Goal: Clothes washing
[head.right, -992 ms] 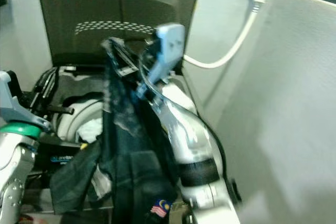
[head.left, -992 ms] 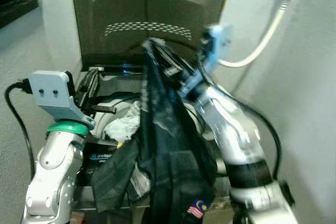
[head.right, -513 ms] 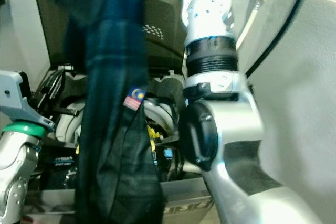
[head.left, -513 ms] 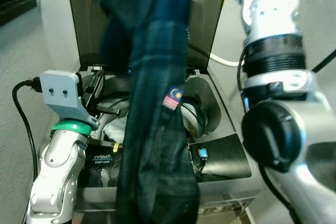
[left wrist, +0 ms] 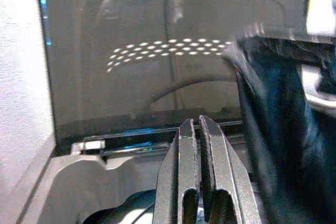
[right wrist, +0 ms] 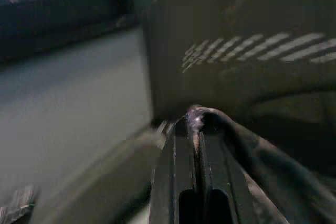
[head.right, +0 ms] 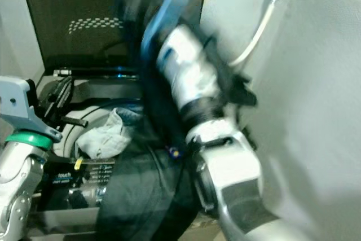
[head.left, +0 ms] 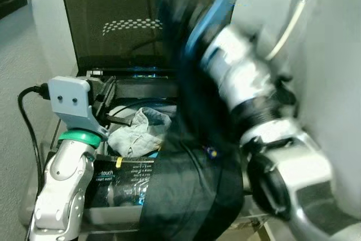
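A top-loading washing machine (head.left: 118, 167) stands before me with its dark lid (head.left: 113, 26) raised. A light grey cloth (head.left: 135, 134) lies in the drum. My right arm (head.left: 242, 83) is blurred in motion above the machine. In the right wrist view my right gripper (right wrist: 195, 121) is shut on a fold of a dark garment (right wrist: 252, 150). That garment (head.left: 186, 196) hangs down and drapes over the machine's front edge. My left gripper (left wrist: 197, 124) is shut with nothing in it and is held over the left rim of the tub, pointing at the lid.
A white hose (head.left: 287, 26) runs from a tap on the wall at the upper right. A grey wall panel (head.left: 333, 83) stands close on the right. A black cable (head.left: 28, 117) loops beside my left arm.
My right arm has swung down from high above the machine. The dark garment dropped with it and now lies over the front edge. The left arm has barely moved.
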Controlling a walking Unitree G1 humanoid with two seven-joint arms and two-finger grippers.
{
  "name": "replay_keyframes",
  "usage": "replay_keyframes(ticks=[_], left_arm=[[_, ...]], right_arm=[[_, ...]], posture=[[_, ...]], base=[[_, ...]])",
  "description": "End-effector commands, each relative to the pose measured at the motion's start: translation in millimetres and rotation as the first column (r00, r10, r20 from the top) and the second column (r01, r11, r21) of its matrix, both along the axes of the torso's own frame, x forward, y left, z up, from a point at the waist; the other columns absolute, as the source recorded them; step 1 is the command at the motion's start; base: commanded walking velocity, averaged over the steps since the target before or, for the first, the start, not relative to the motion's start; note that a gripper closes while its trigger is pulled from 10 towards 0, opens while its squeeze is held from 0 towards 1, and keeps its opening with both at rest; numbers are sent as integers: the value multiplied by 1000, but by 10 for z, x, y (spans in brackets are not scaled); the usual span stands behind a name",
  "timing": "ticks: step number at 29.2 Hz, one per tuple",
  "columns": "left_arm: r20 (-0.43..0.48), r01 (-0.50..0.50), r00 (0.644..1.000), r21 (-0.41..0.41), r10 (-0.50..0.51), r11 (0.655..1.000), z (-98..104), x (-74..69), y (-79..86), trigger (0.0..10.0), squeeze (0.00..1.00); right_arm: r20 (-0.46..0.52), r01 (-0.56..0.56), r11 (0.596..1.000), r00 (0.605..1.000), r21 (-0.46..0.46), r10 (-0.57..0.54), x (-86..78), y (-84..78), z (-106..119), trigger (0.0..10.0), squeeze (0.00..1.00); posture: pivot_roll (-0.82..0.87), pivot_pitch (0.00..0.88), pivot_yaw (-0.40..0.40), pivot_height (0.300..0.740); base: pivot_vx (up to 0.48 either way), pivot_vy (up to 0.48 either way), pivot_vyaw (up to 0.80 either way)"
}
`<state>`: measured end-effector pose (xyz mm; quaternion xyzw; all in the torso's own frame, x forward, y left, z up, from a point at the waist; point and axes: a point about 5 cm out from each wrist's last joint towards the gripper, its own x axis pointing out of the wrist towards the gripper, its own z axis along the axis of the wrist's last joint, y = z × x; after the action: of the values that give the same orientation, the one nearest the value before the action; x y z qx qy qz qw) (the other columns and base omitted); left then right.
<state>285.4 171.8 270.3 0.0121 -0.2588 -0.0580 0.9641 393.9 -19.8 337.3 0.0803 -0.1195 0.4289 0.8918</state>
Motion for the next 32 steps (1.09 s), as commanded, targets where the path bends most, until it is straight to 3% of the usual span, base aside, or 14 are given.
replay_keyframes(ticks=[1, 3, 6, 8, 9, 15, 16, 17, 18, 19, 22, 30, 31, 32], left_arm=[[-25, 11, 1000, 20, -11, 1000, -39, 10, -12, 10000, 0], [-25, 11, 1000, 20, -11, 1000, -39, 10, -12, 10000, 0], [-38, 56, 998, 30, -55, 998, -48, 5, -45, 10000, 0], [-38, 56, 998, 30, -55, 998, -48, 5, -45, 10000, 0], [-59, 107, 993, 44, -104, 993, -70, -4, -90, 10000, 0], [-160, 256, 959, 140, -234, 956, -178, -50, -221, 10000, 0], [-176, 278, 952, 157, -250, 948, -197, -62, -238, 10000, 0], [-176, 278, 952, 157, -250, 948, -197, -62, -238, 10000, 0], [-186, 293, 947, 169, -261, 941, -212, -76, -250, 10000, 0], [-186, 293, 947, 169, -261, 941, -212, -76, -250, 10000, 0], [-208, 330, 933, 174, -293, 928, -243, -125, -272, 10000, 0], [-219, 344, 927, 177, -303, 922, -252, -135, -260, 10000, 0], [-223, 348, 925, 178, -306, 921, -249, -135, -248, 10000, 0], [-223, 348, 925, 178, -306, 921, -249, -135, -248, 10000, 0]], right_arm=[[12, -105, 984, 994, -142, 108, -71, 73, -158, 10000, 0], [12, -105, 984, 994, -142, 108, -71, 73, -158, 10000, 0], [-58, -232, 934, 973, -271, 224, -134, 80, -433, 10000, 0], [-58, -232, 934, 973, -271, 224, -134, 80, -433, 10000, 0], [-84, -261, 917, 965, -301, 247, -140, 63, -477, 10000, 0], [-156, -235, 896, 969, -377, 189, -53, -35, -530, 10000, 16], [-176, -228, 881, 970, -415, 168, -38, -60, -572, 10000, 741], [-176, -228, 881, 970, -415, 168, -38, -60, -572, 10000, 741], [-202, -232, 857, 967, -461, 154, -30, -84, -638, 10000, 1000], [-202, -232, 857, 967, -461, 154, -30, -84, -638, 10000, 1000], [-262, -271, 781, 955, -563, 142, -45, -162, -810, 10000, 1000], [-296, -314, 759, 941, -571, 166, -71, -199, -833, 10000, 1000], [-248, -257, 808, 958, -531, 141, -38, -206, -730, 10000, 161], [-248, -257, 808, 958, -531, 141, -38, -206, -730, 10000, 161]], posture=[[45, 14, 10, 740], [45, 14, 10, 740], [45, 14, 13, 740], [45, 14, 13, 740], [45, 14, 13, 740], [53, 17, 10, 740], [54, 17, 9, 740], [54, 17, 9, 740], [56, 20, 7, 740], [56, 20, 7, 740], [60, 23, 8, 740], [63, 19, 21, 740], [64, 15, 27, 740], [64, 15, 27, 740]], base=[[0, 0, 0], [0, 0, 0], [0, 0, 0], [0, 0, 0], [0, 0, 0], [0, 0, 0], [0, 0, 0], [0, 0, 0], [0, 0, 0], [0, 0, 0], [0, 0, 0], [0, 0, 0], [0, 0, 0], [0, 0, 0]])
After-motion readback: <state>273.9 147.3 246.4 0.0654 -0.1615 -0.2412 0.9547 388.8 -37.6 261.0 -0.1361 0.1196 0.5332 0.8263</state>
